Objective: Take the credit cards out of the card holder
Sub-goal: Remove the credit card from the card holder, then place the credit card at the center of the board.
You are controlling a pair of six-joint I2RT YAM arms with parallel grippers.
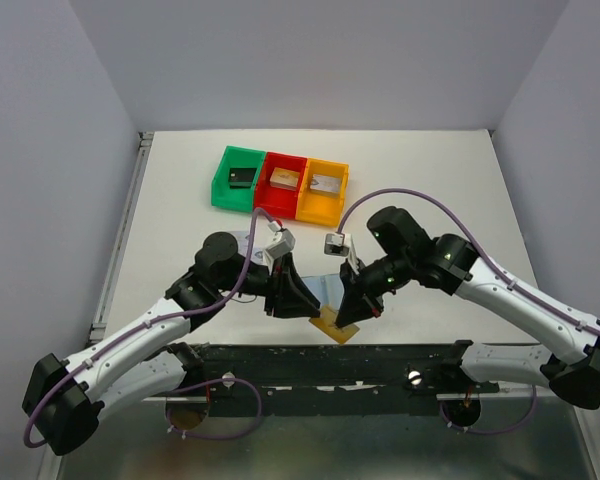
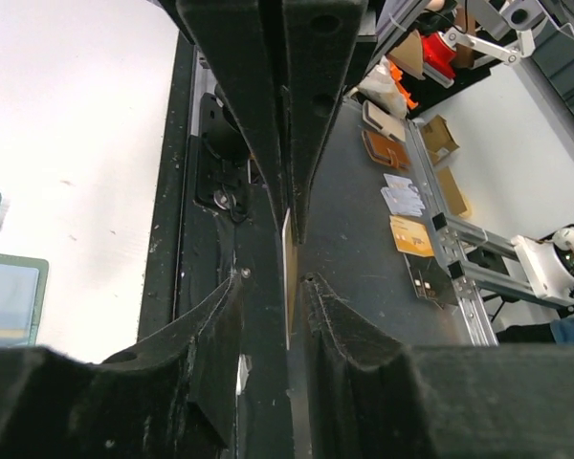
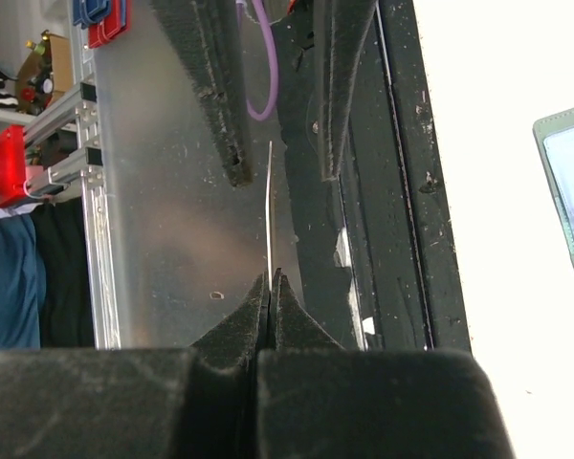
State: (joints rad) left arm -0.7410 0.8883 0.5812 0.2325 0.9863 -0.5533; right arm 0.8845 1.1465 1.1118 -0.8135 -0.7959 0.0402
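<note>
A tan-gold credit card [image 1: 332,325] hangs over the table's near edge between both grippers. My right gripper [image 1: 348,312] is shut on it; in the right wrist view the card [image 3: 270,206] shows edge-on, rising from the pinched fingertips [image 3: 271,274]. My left gripper [image 2: 273,277] stands open astride the same card [image 2: 287,287], with a gap on each side. The card holder [image 1: 327,288] lies open on the table just behind the grippers, its pale blue pocket up. It shows at the edge of the left wrist view [image 2: 10,296] and of the right wrist view [image 3: 569,191].
Green [image 1: 238,177], red [image 1: 283,180] and orange [image 1: 323,186] bins stand in a row at the back, each holding a small block. The black front rail [image 1: 330,360] runs right below the grippers.
</note>
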